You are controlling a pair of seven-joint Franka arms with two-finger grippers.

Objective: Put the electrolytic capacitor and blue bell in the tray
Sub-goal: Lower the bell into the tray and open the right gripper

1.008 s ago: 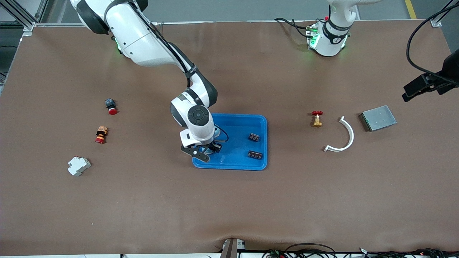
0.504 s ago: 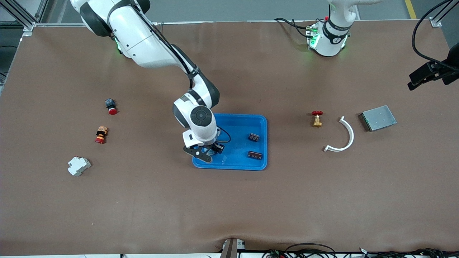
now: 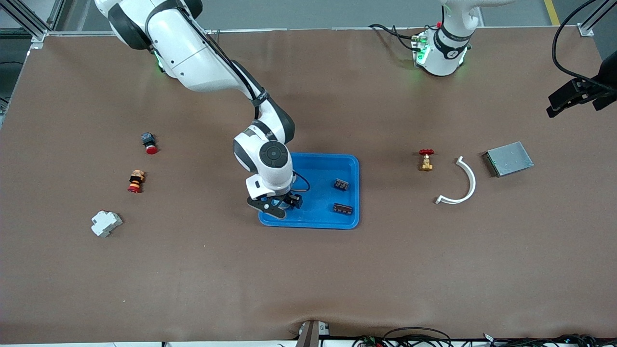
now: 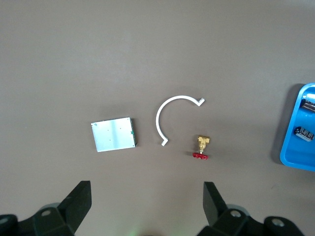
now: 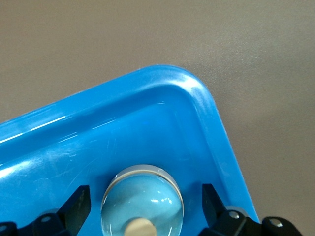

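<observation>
Blue bell (image 5: 142, 199) is sitting in the tray (image 3: 322, 163) corner nearest the right arm's end, right pincer (image 5: 142, 206) spread wide around it, not gripping. Left pincer (image 4: 146, 204) hangs open and empty over the surface, waiting. Dark capacitors already lie in the tray, so that half looks done.

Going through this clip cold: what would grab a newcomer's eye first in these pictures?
The bright-blue tray at mid-table, with the right gripper low over the corner nearest the camera at the right arm's end. Its fingers stand open on either side of the blue bell, which sits in the tray. The left gripper waits, open, high over the table at the left arm's end.
</observation>
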